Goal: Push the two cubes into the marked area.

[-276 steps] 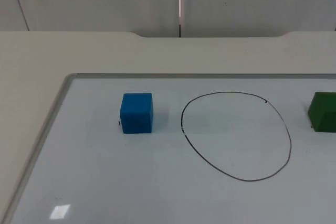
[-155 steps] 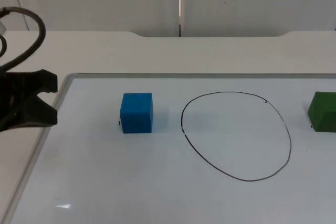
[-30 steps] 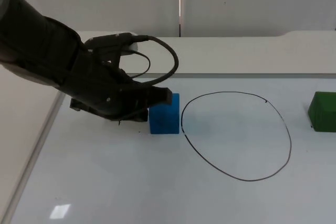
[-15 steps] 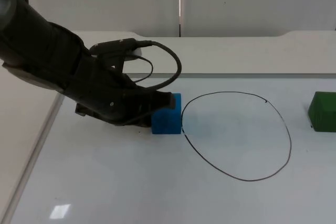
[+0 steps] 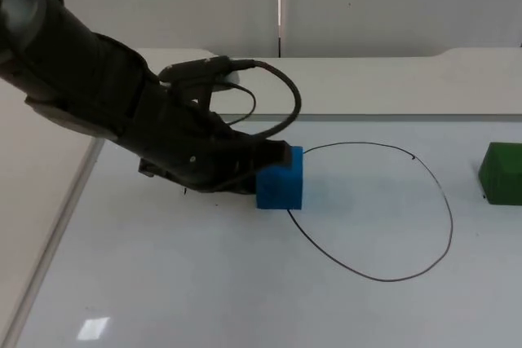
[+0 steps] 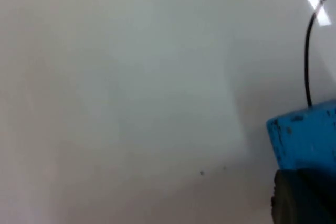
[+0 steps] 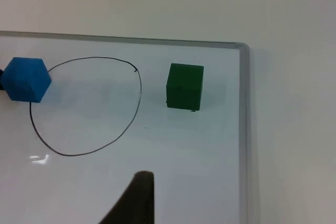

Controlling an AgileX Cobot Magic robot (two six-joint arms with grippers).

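The left claw (image 5: pixel 273 156) presses against the small blue foam cube (image 5: pixel 280 188), which sits square to the table (image 5: pixel 204 283) on the hand-drawn black oval outline (image 5: pixel 383 277)'s left edge. The dark green foam cube (image 5: pixel 501 173) sits well right of it. I cannot tell either claw's opening.

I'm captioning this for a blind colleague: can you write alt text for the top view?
The left gripper presses against a blue cube sitting on the edge of a black drawn ring on a whiteboard. A green cube sits outside the ring's far side.
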